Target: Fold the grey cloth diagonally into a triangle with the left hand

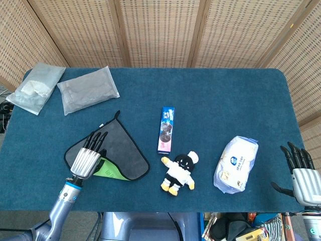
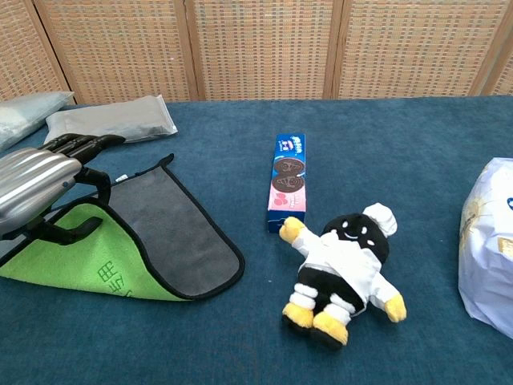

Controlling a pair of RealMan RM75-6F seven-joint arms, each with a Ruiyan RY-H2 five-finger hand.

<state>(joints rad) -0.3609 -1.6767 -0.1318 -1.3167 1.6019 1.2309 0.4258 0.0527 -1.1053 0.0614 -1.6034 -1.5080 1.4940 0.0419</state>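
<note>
The grey cloth (image 1: 123,146) (image 2: 172,224) with black edging lies on the blue table, left of centre. My left hand (image 1: 88,156) (image 2: 40,188) grips its near corner and holds it lifted above the cloth, so the green underside (image 1: 108,170) (image 2: 88,269) shows. My right hand (image 1: 301,173) hovers at the table's near right edge, fingers spread, holding nothing; the chest view does not show it.
A cookie box (image 1: 166,129) (image 2: 288,180) lies mid-table, with a plush toy (image 1: 179,171) (image 2: 343,269) just in front. A white bag (image 1: 235,163) (image 2: 487,245) sits at the right. Two clear packets (image 1: 88,89) (image 1: 35,88) lie at the far left.
</note>
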